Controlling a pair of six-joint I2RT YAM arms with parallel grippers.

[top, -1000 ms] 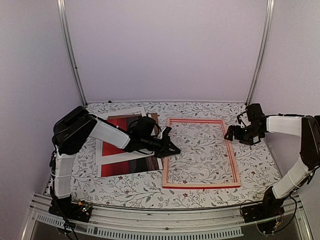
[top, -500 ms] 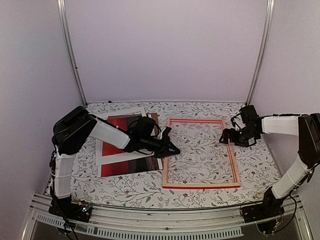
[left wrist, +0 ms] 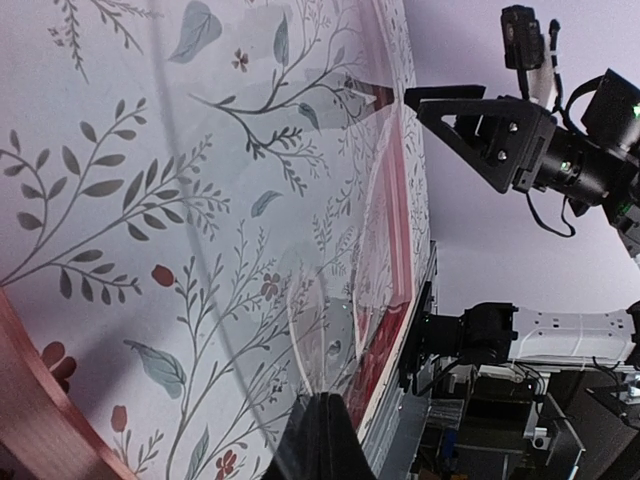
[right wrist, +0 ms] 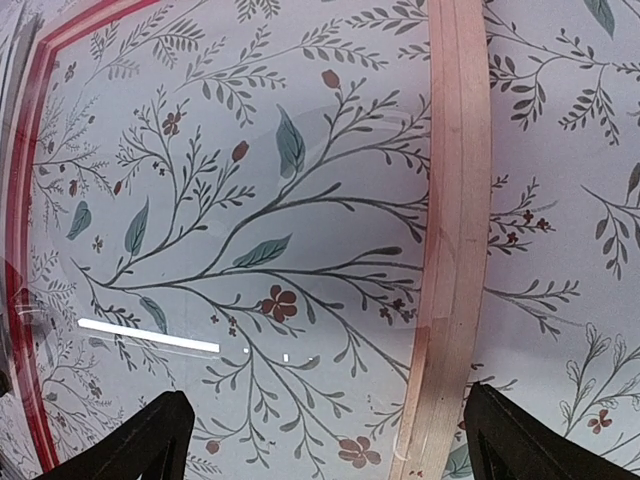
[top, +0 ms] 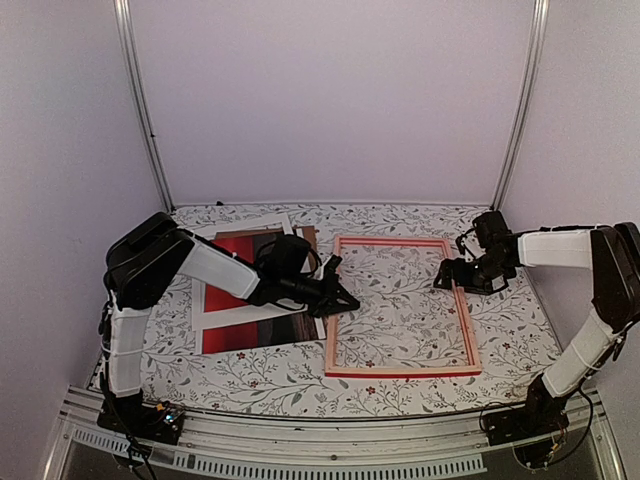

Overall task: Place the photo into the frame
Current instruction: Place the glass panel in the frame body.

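Your right claw [top: 447, 280] has its fingers wide apart and holds nothing. It hangs above the 3 o'clock rail of the large thin rectangular frame with red face and pale wood edges [top: 402, 372], near the rail's 2 o'clock end. In the wrist view the rail sits much nearer to one finger than to the other. I judge the step is to take this rail, so please centre it between both fingers first. Then lower straight down and close softly, so that the frame, lying flat on the flowered tablecloth [top: 520, 320], does not slide. Your left claw [top: 347, 300] is closed at the 9 o'clock rail. It may be pinching the edge of a clear pane, but the view is too poor to be sure, so keep this arm quiet. The rectangular photo, half bright red and half dark brown [top: 250, 335], lies outside the frame on its 9 o'clock side, partly under a white mat border [top: 245, 315]. Compared with one second ago, only the right arm has moved: its claw came from outside the frame toward 9 o'clock, onto the rail.
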